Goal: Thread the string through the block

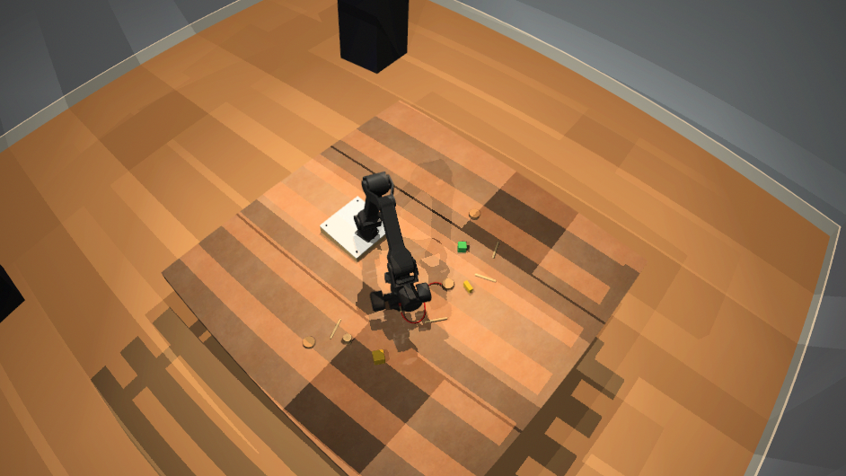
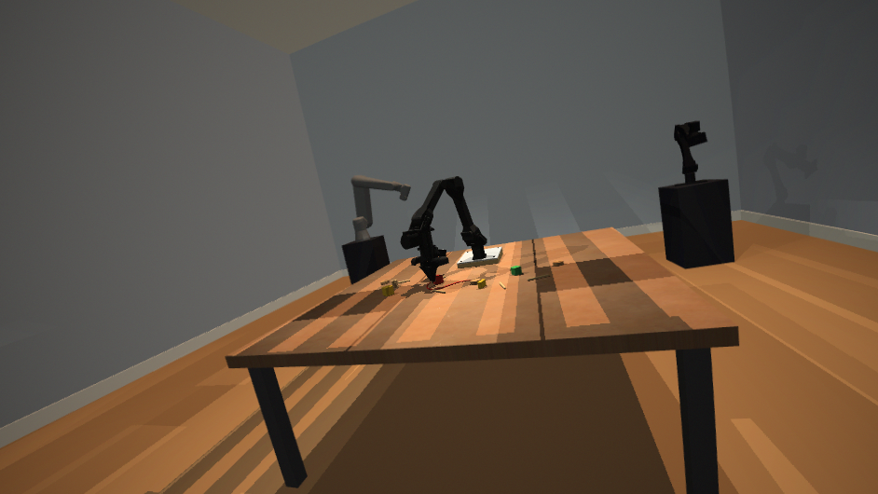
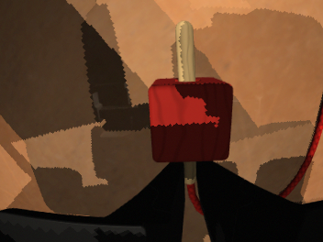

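Note:
In the wrist view the red block [image 3: 191,137] [image 2: 439,279] sits on the table with the pale stick [image 3: 185,52] running through its hole. The stick's rounded tip stands out of the far side; its string end shows at the near side. My gripper [image 3: 189,165] [image 2: 432,281] is shut on the stick at that near end, with the fingertips close against the block's near face. The red string [image 3: 314,147] [image 1: 412,321] [image 2: 454,283] leaves the stick's end between the fingers and curves round to the wooden button [image 1: 448,284]. The arm hides the block in the top view.
A loose stick [image 1: 437,320] lies just beyond the string's loop. A yellow piece [image 1: 468,286], green cube [image 1: 462,246] and two sticks lie beyond the button. A yellow block [image 1: 378,356], another stick [image 1: 335,328] and round pieces lie on the other side.

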Robot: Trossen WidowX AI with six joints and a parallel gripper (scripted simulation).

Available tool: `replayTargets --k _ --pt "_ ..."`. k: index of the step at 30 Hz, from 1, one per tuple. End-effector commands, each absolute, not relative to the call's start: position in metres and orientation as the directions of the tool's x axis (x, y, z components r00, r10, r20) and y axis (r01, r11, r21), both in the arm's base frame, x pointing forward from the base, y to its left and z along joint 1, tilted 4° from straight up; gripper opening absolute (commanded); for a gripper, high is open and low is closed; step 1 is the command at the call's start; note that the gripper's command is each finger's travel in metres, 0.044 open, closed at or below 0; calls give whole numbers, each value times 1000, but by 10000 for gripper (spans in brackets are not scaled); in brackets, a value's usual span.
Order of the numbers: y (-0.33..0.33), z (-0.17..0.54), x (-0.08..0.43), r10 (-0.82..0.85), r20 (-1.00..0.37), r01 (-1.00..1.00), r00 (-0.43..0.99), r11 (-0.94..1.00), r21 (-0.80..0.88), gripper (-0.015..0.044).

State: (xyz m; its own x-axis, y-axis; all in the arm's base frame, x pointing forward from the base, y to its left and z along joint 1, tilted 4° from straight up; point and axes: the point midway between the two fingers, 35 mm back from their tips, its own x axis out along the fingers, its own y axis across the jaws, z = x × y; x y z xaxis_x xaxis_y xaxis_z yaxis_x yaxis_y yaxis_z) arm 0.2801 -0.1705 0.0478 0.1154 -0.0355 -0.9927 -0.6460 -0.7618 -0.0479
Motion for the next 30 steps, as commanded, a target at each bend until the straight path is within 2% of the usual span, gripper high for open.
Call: replayTargets --k 1,6,10,15,22,25,30 --pt "-169 47 277 -40 -993 -649 114 -759 -44 0" --pt "-170 48 279 -35 -993 -646 115 -762 -48 122" --pt "-170 58 280 -35 -993 -646 115 -762 -48 122" --pt "-168 125 272 -35 -993 -646 115 -762 -48 122" --pt "-169 124 274 -44 -991 -660 128 -749 -52 122" --pt "-167 124 271 -43 -991 -811 125 -580 -77 122" --pt "-161 123 264 -38 -992 -985 119 -127 -113 122"
